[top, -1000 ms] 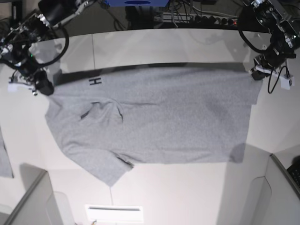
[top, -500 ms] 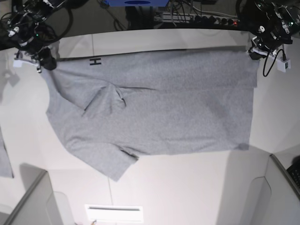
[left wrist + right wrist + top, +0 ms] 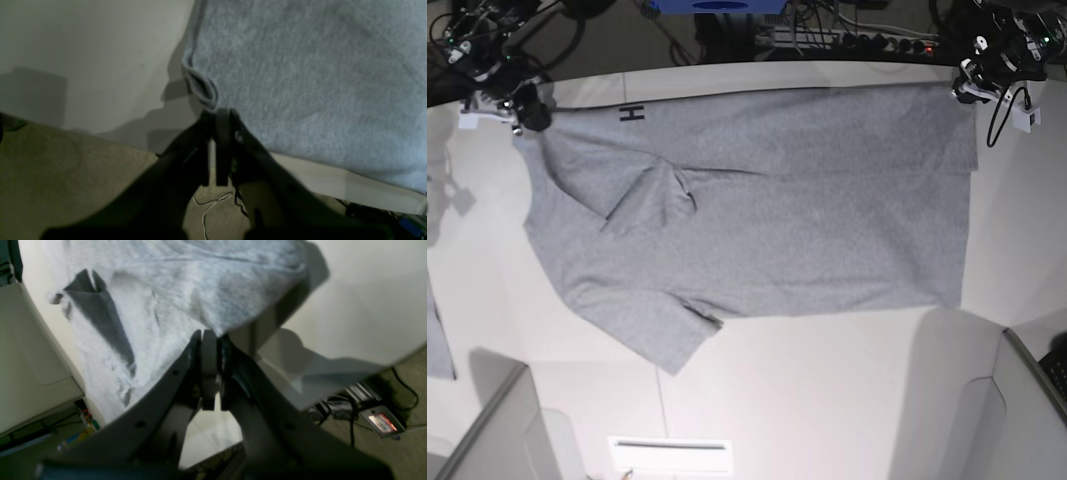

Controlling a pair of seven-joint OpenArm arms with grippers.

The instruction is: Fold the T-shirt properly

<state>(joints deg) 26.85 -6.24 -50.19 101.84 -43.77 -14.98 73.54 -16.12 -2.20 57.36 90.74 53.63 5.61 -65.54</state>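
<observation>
The left gripper (image 3: 217, 115) has its dark fingers pressed together on the hem corner of the large heather-grey cotton T-shirt (image 3: 757, 210); in the left wrist view a small loop of doubled hem curls just above the fingertips. In the base view this left gripper (image 3: 967, 92) sits at the far right corner of the pale bench (image 3: 827, 400), higher in the picture than half a second ago and clearly higher than a second ago.

The right gripper (image 3: 210, 335) is likewise clamped tight on a fold of grey cloth at the shoulder end, the fabric spreading away from its tips with a dark creased pocket off to one side. In the base view the right gripper (image 3: 527, 115) is at the far left corner, and it too has gone further back since the earlier frames.

Between the two grippers the shirt's far edge now runs taut and nearly straight along the back edge of the bench, where a second ago it lay well inside the bench and bowed. The whole garment has slid back with it. The small black letter H (image 3: 632, 114) near that edge has travelled back too. Only the near part of the body lies on the bench, with a wrinkled fold (image 3: 652, 205) near the left side and the short sleeve (image 3: 662, 335) angled toward the near edge.
</observation>
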